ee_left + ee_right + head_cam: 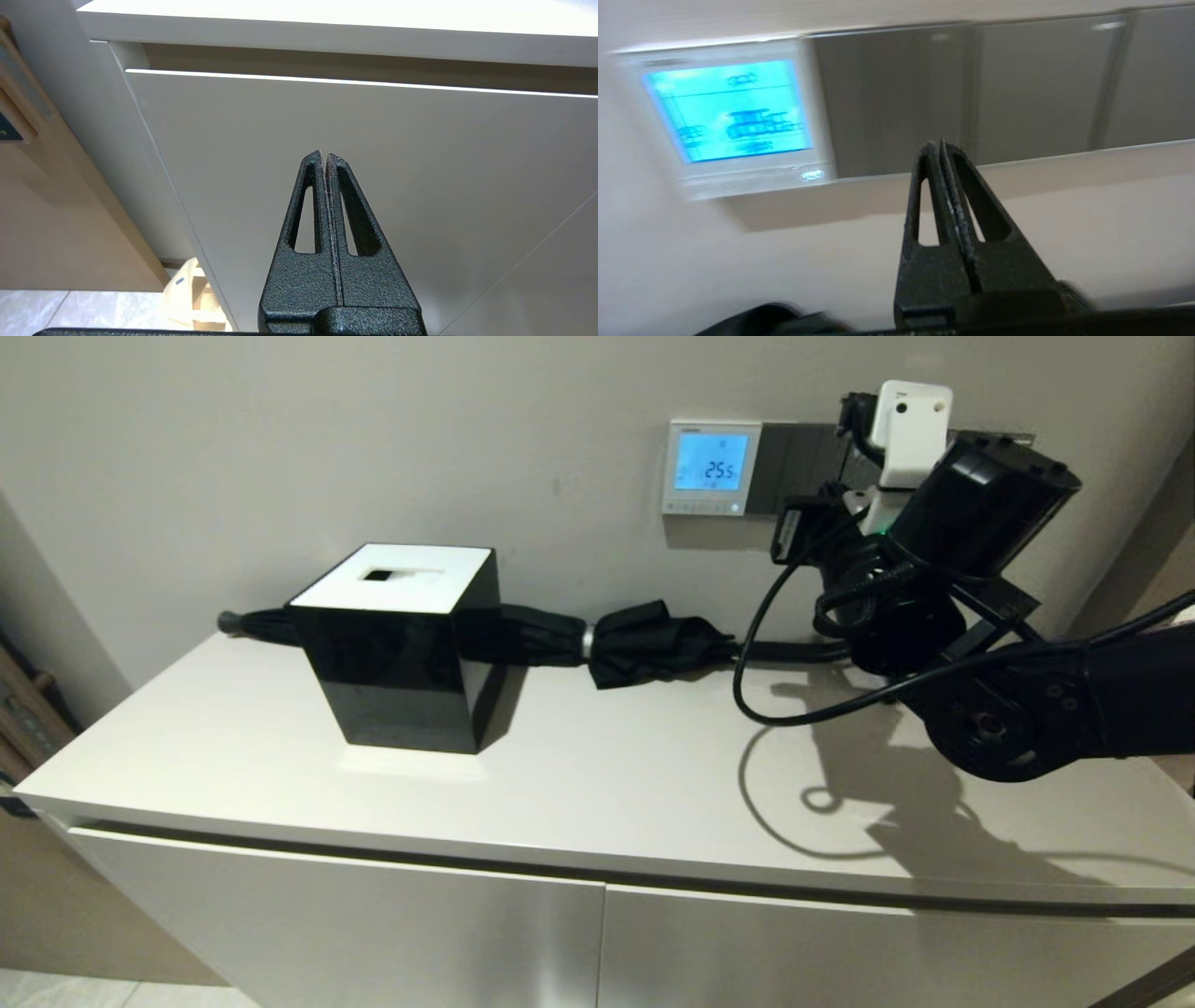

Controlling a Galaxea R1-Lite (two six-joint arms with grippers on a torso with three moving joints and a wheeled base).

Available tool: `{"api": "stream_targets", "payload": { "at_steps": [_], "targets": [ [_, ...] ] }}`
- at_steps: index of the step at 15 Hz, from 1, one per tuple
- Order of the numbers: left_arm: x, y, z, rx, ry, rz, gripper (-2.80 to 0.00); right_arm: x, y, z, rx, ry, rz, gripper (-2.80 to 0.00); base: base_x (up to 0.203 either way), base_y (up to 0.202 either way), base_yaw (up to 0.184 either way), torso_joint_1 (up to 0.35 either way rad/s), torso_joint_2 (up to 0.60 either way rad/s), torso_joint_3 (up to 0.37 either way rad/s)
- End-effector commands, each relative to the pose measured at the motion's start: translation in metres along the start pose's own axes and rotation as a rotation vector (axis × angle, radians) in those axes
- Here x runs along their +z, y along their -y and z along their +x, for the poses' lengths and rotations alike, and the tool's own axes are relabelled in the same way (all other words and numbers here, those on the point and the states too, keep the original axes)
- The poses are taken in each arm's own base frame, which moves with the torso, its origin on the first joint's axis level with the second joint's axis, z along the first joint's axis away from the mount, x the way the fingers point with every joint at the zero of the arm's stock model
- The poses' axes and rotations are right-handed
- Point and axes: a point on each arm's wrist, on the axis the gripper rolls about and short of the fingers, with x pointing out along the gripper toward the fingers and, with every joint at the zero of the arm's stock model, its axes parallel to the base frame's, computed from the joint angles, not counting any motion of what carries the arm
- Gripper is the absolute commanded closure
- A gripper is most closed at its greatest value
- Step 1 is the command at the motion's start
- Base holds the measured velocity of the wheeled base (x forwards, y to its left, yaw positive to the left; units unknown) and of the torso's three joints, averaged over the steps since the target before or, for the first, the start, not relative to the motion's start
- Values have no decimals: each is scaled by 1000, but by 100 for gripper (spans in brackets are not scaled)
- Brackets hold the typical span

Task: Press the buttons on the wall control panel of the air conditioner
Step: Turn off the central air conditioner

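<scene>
The air conditioner's wall control panel [711, 467] is a white-framed thermostat on the wall with its screen lit blue. It also shows in the right wrist view [728, 116]. The buttons [702, 507] run in a pale row along its lower edge [752, 181], and the one at the end glows. My right gripper [937, 142] is shut and empty. It points at the lower part of the dark switch plate, off to the side of the panel and not touching it. My left gripper [324, 154] is shut and empty, parked low in front of the cabinet door.
Dark grey switch plates [798, 457] adjoin the panel. On the white cabinet top [607, 784] stand a black box with a white top [401, 644] and a folded black umbrella [644, 644] along the wall. My right arm [980, 504] and its cable hang over the right side.
</scene>
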Motion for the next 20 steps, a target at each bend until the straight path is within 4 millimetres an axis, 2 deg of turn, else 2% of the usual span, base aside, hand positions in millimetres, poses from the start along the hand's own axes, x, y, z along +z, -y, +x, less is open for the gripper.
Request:
{"api": "stream_targets", "payload": {
  "at_steps": [1, 8, 10, 17, 20],
  "targets": [
    [0, 0, 0, 0, -1, 0, 0, -3, -13, -2, 24, -2, 8, 0, 0, 0, 0, 0, 0, 0],
    [0, 0, 0, 0, -1, 0, 0, -23, -29, 7, 40, -21, -5, 0, 0, 0, 0, 0, 0, 0],
    [0, 0, 0, 0, -2, 0, 0, -19, -32, 11, 39, -5, 9, 0, 0, 0, 0, 0, 0, 0],
    [0, 0, 0, 0, -1, 0, 0, -34, -44, 20, 56, -9, -1, 0, 0, 0, 0, 0, 0, 0],
    [0, 0, 0, 0, -1, 0, 0, -29, -46, 24, 71, 13, 13, 0, 0, 0, 0, 0, 0, 0]
  ]
}}
